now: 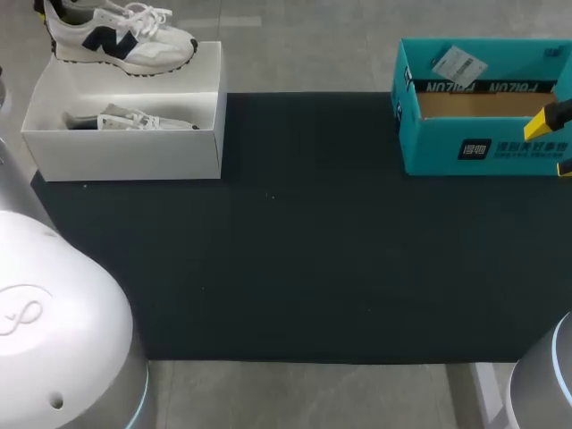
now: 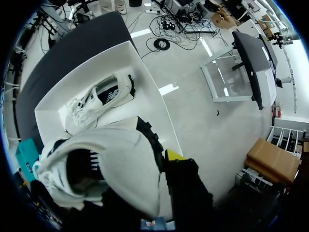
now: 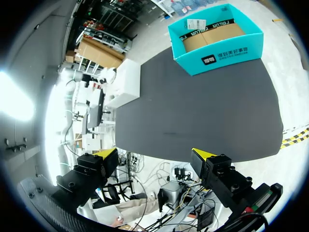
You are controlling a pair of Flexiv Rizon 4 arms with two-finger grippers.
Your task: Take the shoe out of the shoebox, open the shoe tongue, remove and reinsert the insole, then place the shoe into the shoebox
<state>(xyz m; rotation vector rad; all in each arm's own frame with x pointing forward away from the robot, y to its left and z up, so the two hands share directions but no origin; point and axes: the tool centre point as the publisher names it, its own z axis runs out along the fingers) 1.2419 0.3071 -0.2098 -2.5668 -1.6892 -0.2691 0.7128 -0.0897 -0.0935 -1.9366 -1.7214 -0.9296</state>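
where dark mat [image 1: 295, 232] ends, white shoebox [image 1: 125, 147] sits.

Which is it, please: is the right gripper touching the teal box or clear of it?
Apart. The right wrist view shows bare black mat between the open right gripper and the teal box.

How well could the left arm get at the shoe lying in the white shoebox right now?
Probably not yet. The left gripper appears to hold the other shoe, so its fingers are taken. The shoe in the box lies uncovered in the open white shoebox nearby.
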